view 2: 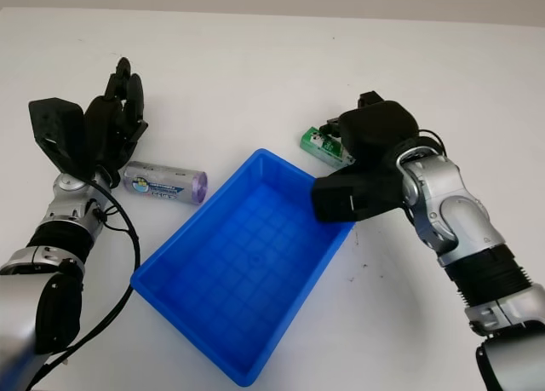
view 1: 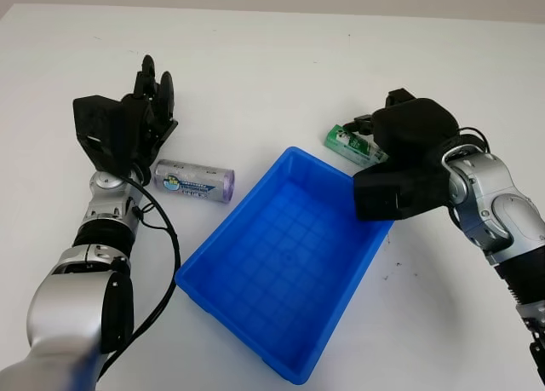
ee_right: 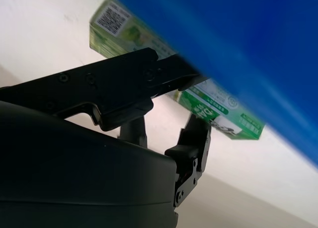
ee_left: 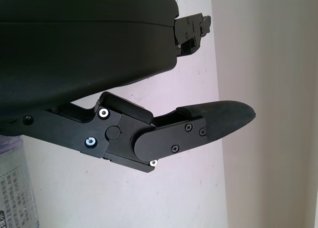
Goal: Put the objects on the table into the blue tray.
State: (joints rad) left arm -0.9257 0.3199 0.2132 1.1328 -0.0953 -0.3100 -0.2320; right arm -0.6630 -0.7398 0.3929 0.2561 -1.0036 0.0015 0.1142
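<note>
- Bright, even light falls on my white table (view 1: 281,59), which reads almost blown out.
- Shadows are soft and short: a faint one hugs the blue tray (view 1: 285,259) along its near left wall, another sits under the silver can (view 1: 194,181).
- A dull sheen runs along the can's side.
- At my left wrist the black shell of my left hand (ee_left: 84,44) is dark, with little detail.
- At my right wrist the tray's wall is a blur, while the green carton (ee_right: 218,106) stays readable.

Legible text on the green carton and the can.
</note>
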